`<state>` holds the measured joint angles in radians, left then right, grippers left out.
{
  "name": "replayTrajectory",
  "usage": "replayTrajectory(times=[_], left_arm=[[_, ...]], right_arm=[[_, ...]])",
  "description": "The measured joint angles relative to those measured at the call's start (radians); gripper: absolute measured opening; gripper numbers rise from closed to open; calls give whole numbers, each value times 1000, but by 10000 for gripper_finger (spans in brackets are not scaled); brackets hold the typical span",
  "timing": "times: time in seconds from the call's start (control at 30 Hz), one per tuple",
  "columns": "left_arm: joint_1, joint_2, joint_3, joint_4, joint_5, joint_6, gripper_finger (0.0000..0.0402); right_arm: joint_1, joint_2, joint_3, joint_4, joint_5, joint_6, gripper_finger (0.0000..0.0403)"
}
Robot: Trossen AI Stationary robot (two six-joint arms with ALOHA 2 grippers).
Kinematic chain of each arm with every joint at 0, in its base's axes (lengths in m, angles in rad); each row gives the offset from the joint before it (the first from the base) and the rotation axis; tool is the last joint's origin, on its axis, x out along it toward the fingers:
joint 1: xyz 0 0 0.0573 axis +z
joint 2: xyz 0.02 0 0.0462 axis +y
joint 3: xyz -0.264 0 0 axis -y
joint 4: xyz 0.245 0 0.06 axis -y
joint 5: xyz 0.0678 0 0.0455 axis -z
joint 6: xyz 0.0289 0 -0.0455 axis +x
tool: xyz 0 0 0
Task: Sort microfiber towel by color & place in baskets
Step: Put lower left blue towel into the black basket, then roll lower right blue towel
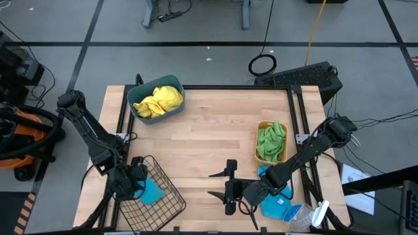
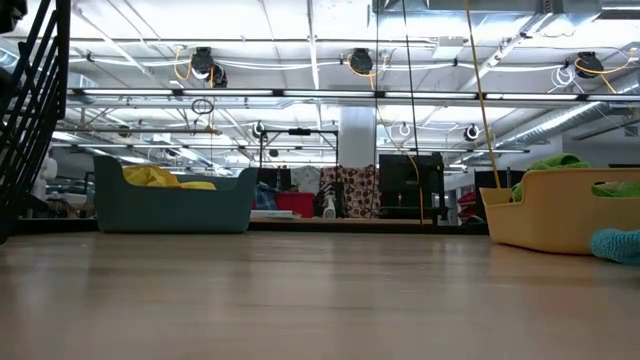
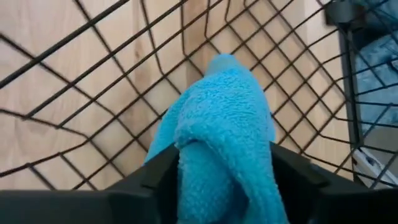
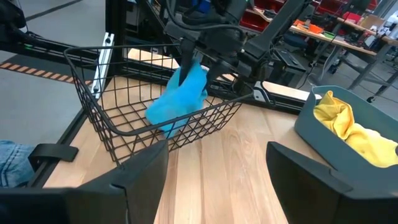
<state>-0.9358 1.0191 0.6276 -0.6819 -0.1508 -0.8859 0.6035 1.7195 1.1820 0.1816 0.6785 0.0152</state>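
My left gripper (image 1: pixel 140 184) is inside the dark wire-mesh basket (image 1: pixel 163 207) at the table's near left corner, opening on a bright blue towel (image 1: pixel 152 190). My right gripper (image 1: pixel 217 184) hovers open over the bare table near the near edge, pointing left toward the basket and touching nothing. A second blue towel (image 1: pixel 273 203) lies on the table under the right arm. Two yellow towels (image 1: pixel 159 101) lie in the teal bin (image 1: pixel 177 85). Green towels (image 1: pixel 270 141) fill the orange-yellow tub (image 1: pixel 260 125). My left gripper is releasing the blue towel from between its two fingers at a bunched upper fold (image 3: pixel 217 155), coming from above and slanting down into the basket. The towel hangs below the fingers inside the basket (image 4: pixel 180 93). Its lower end (image 4: pixel 158 115) reaches down near the mesh floor.
A clear plastic bottle with a white cap (image 1: pixel 307 215) lies at the near right corner beside the second blue towel. Bare wood lies between the teal bin, the tub and the basket. Black rails frame the table's edges.
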Motion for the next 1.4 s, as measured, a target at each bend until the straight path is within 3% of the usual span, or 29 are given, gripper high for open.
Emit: replayTrajectory(times=[0.23, 0.6, 0.87, 1.03, 1.1, 1.27, 1.4], left_arm=[[0, -5, 72, -110, 43, -25, 240], [0, -6, 263, -358, 17, -15, 244], [0, 5, 210, -134, -233, 118, 244], [0, 54, 149, -32, -286, 199, 244], [-1, 86, 146, -1, -354, 221, 244], [13, 168, 146, 183, -628, 296, 244], [39, 228, 146, 389, -633, 493, 244]], right_arm=[[0, 0, 0, -16, 0, 24, 262], [9, 0, 0, -75, -2, 80, 262], [96, 0, 0, -178, -4, 242, 262], [165, 0, 0, -286, -4, 427, 245], [189, 0, 0, -362, -7, 528, 237], [209, 0, 0, -572, -161, 809, 233], [193, 0, 0, -696, -316, 907, 241]])
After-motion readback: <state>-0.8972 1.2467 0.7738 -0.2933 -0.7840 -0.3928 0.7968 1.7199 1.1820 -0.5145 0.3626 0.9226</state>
